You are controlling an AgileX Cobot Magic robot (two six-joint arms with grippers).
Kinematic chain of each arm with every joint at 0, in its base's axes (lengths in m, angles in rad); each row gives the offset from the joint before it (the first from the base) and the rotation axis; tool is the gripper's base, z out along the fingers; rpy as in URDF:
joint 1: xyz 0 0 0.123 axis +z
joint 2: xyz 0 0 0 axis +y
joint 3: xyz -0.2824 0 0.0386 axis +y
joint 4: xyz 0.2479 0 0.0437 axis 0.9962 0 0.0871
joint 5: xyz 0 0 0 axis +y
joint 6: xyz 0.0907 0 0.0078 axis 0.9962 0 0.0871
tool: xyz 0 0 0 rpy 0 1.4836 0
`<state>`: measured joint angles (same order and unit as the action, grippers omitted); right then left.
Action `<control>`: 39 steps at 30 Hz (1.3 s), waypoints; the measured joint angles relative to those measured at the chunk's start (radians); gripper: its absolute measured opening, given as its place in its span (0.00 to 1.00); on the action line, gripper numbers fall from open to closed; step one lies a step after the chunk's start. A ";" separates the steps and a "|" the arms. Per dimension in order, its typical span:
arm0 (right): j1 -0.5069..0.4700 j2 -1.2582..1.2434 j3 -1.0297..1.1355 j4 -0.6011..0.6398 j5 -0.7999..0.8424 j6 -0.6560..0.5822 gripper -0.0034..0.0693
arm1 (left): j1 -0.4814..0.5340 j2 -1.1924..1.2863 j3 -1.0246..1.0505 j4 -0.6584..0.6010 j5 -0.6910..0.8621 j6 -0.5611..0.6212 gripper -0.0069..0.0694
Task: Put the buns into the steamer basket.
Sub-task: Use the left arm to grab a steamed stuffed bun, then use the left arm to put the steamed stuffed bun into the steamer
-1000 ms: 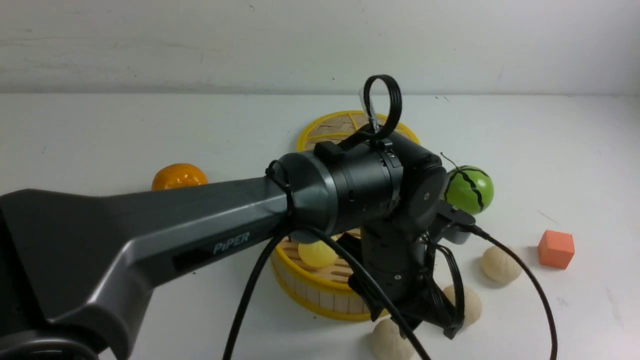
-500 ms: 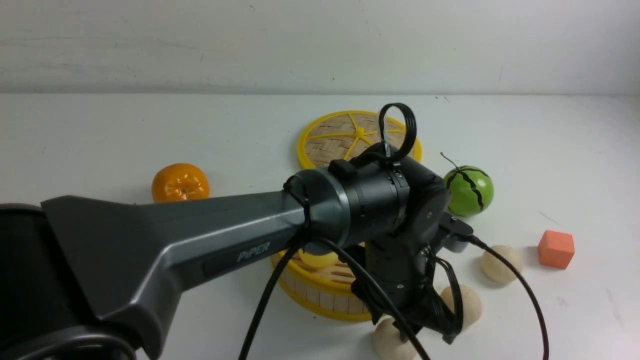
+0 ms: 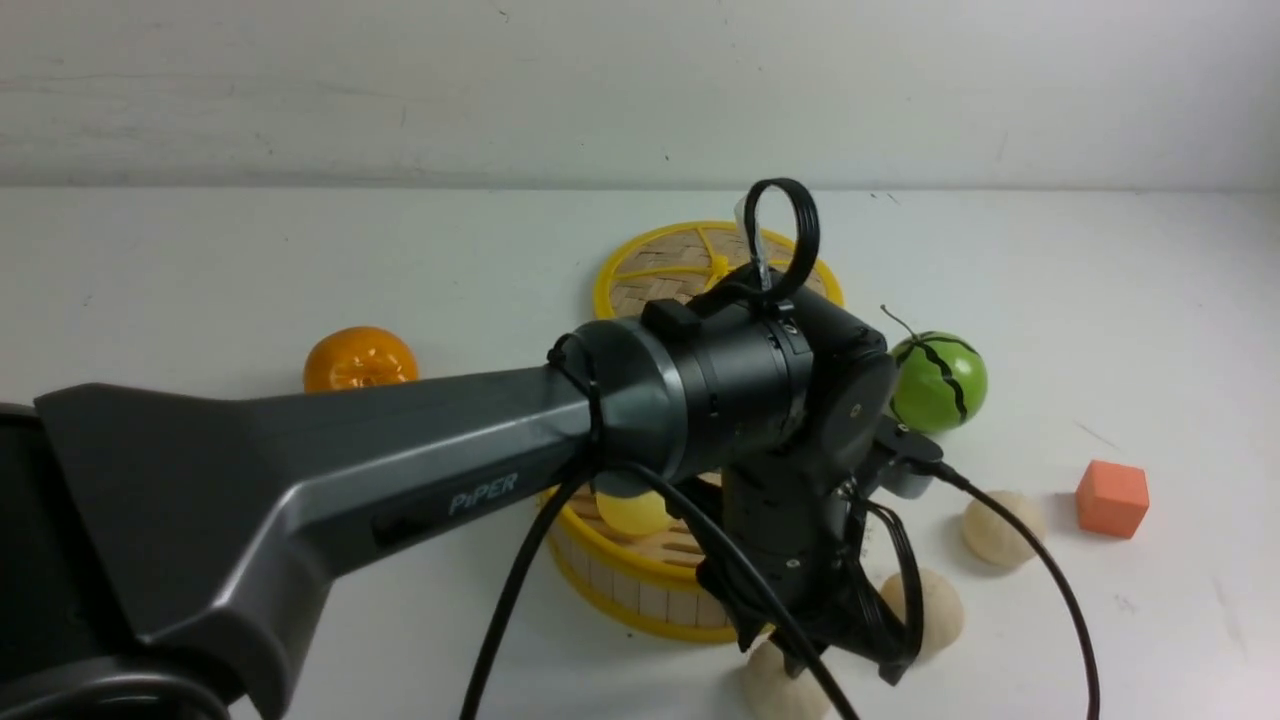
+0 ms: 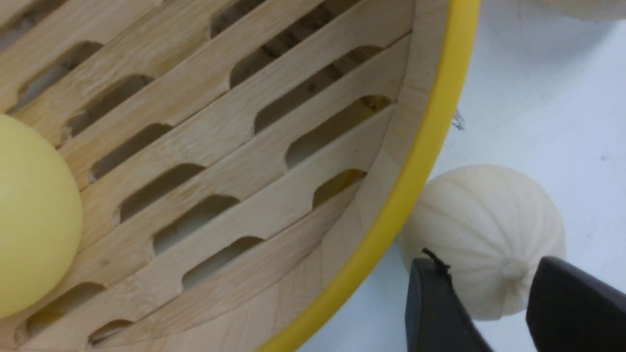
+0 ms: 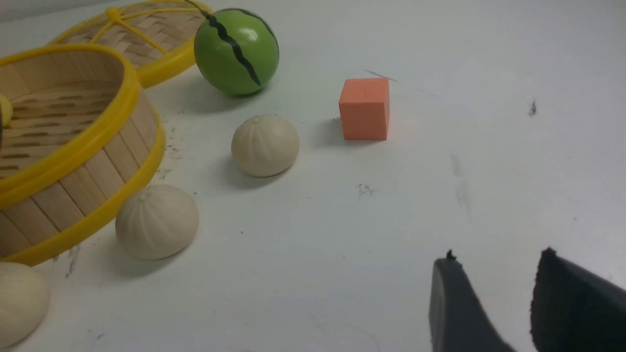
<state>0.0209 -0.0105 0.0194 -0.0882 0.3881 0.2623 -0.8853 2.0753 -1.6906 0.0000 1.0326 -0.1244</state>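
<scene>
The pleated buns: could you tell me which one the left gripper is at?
The bun nearest the robot, by the steamer basket rim; the left gripper frames its knot. The others lie further right.

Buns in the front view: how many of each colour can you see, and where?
Cream pleated buns, on the table: 3
Pale yellow buns, in the steamer basket: 1
Total in view: 4; the left arm hides part of the basket.
</scene>
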 joint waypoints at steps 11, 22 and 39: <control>0.000 0.000 0.000 0.000 0.000 0.000 0.38 | 0.000 0.000 0.000 -0.042 -0.030 -0.001 0.45; 0.000 0.000 0.000 0.000 0.000 0.000 0.38 | 0.000 0.034 0.000 -0.038 -0.023 -0.001 0.45; 0.000 0.000 0.000 0.000 0.000 0.000 0.38 | 0.000 -0.006 -0.006 -0.021 0.037 -0.034 0.08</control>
<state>0.0209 -0.0105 0.0194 -0.0882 0.3881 0.2623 -0.8853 2.0691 -1.6963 -0.0206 1.0691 -0.1582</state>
